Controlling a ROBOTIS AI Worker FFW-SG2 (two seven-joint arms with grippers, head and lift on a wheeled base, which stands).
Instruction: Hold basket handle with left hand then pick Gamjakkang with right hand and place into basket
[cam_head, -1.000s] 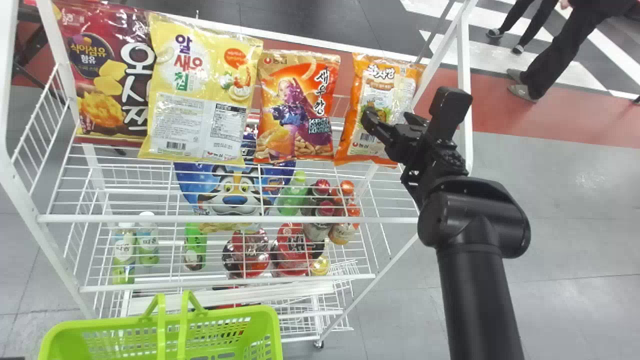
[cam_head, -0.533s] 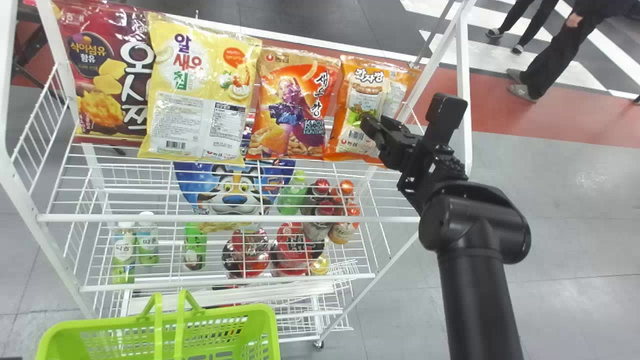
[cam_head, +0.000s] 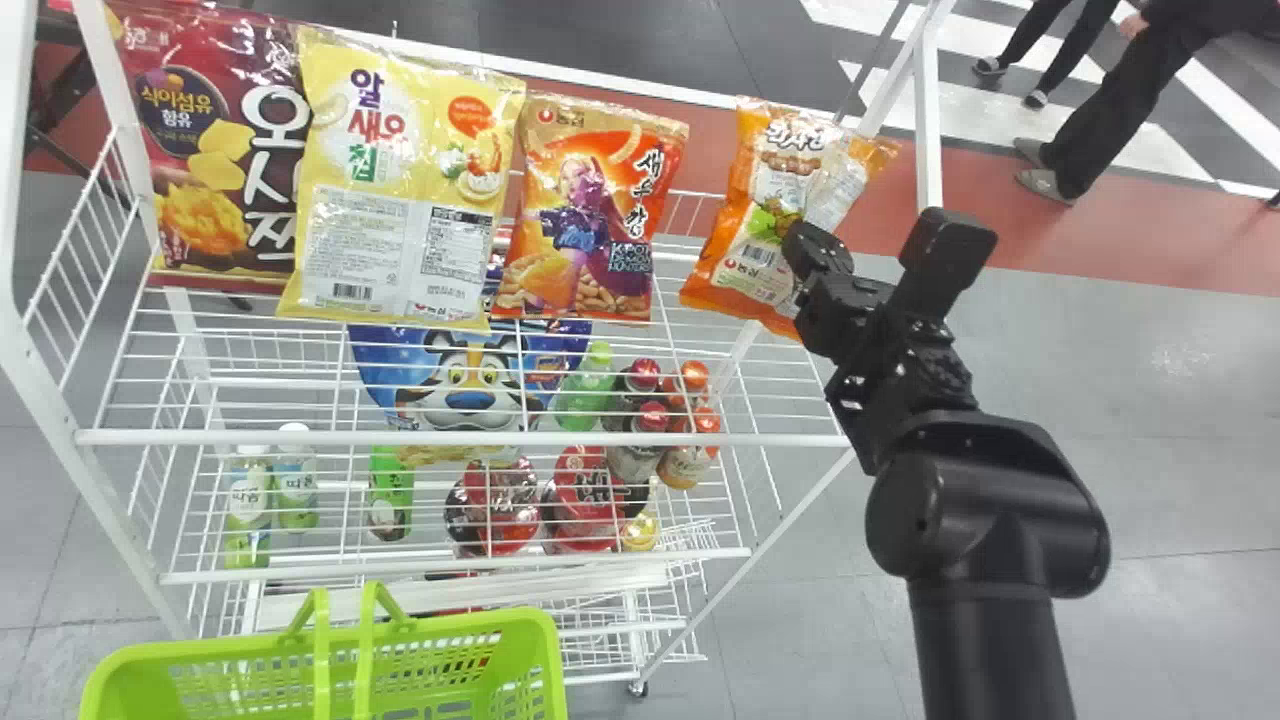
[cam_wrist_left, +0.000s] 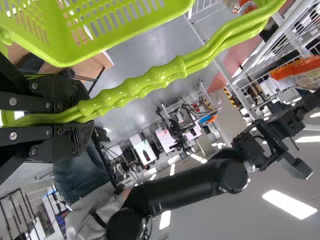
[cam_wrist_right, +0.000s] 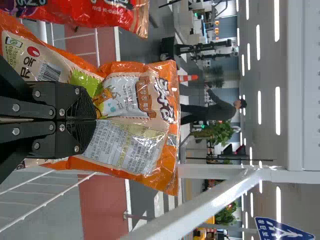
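One likely crushable Gamjakkang (cam_head: 765, 200) near the shelf's (cam_head: 440, 439) right edge: our right end effector (cam_wrist_right: 95, 120) pinches its middle; our left end effector (cam_wrist_left: 86, 116) grips the handle (cam_wrist_left: 150, 81).

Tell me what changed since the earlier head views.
The right gripper and the Gamjakkang it grips went slightly left, then farther right. The lower end of the red-orange bag shifted slightly left. The yellow bag and green basket stayed about where they were.

High head view, forward and down, close sideways wrist views, basket (cam_head: 470, 627) in head and left views
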